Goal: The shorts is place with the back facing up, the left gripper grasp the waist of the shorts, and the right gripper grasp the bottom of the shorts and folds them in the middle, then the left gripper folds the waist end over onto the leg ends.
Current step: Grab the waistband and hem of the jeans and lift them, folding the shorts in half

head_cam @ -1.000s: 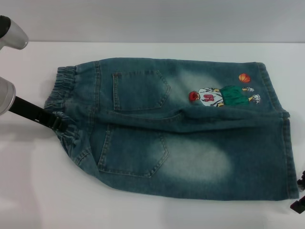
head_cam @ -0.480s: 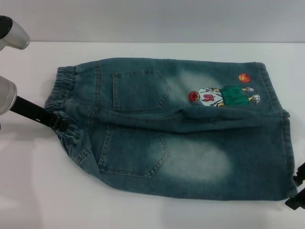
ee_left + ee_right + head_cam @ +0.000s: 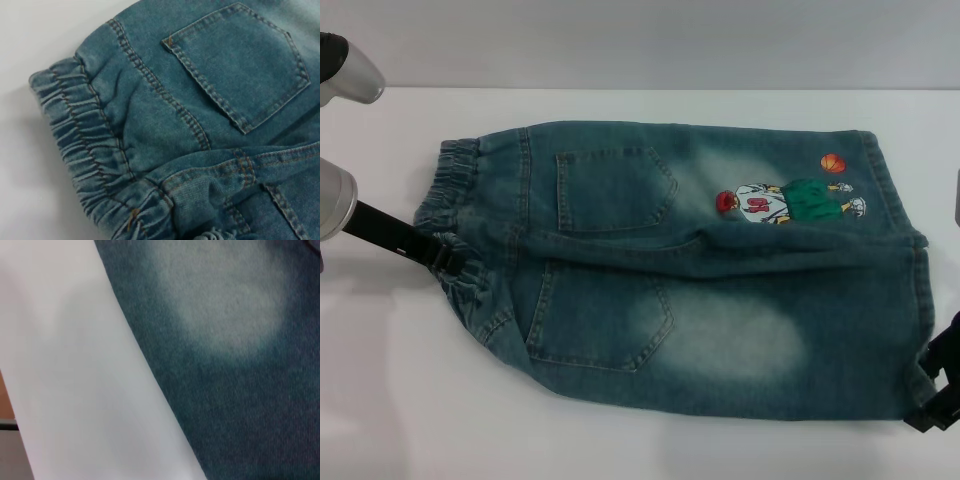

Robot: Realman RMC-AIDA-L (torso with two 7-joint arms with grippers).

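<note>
Left arm: two silver-white cylindrical housings were visible at the frame's edge, the upper one capped in black. From the lower housing a flat black link extended, carrying a single small light mark near its lower edge, and ended in the left gripper [image 3: 442, 256], a black claw with a pale metallic detail at its tip. Right gripper [image 3: 942, 385]: only partly visible, an angular black body with stepped, blocky edges; a narrow pale grey strip appeared above it at the frame's edge.

no readable text, cartoon print [image 3: 782, 203] jersey number illegible
</note>
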